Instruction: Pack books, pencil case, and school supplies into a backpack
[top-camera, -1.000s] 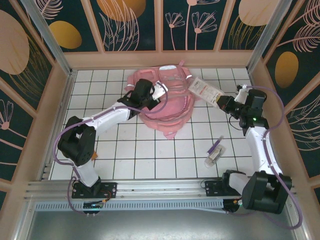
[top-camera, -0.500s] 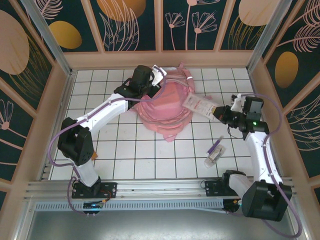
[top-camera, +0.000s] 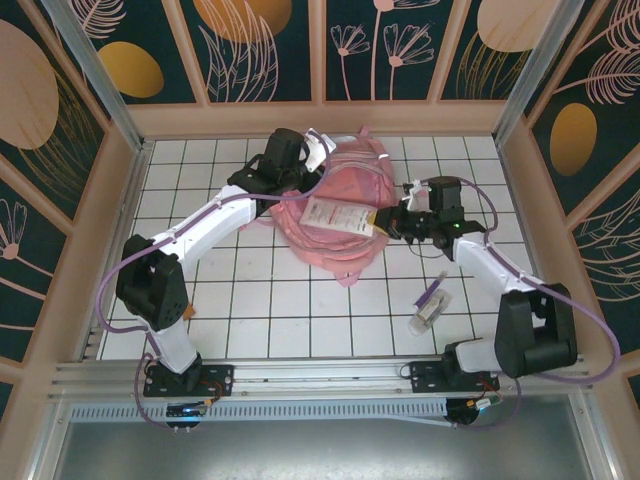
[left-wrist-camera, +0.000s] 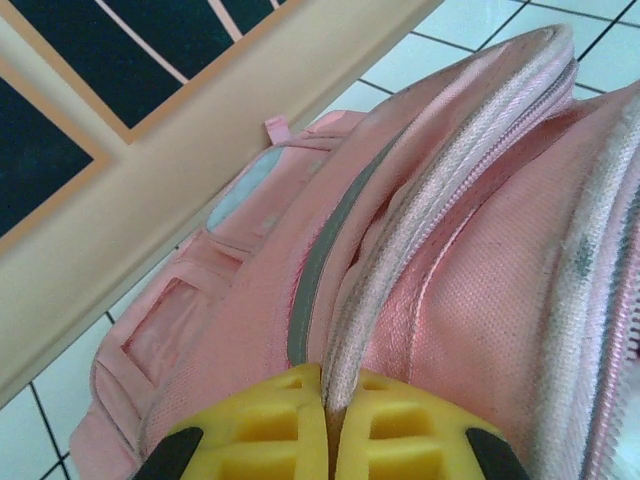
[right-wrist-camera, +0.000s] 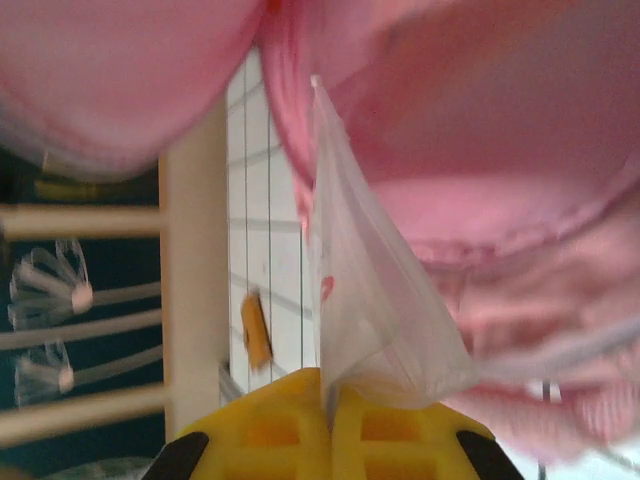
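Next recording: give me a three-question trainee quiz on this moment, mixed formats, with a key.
1. True or false: the slim purple pen lies inside the soft pink fabric backpack.
2. Multiple choice: the right arm's jaws are shut on A) the long flat white pouch with red print, B) a yellow book, C) nothing.
3. Fill in: the left arm's jaws pinch the backpack's ____ edge.
Key: 1 false, it lies on the white tiled table; 2 A; 3 zipper.
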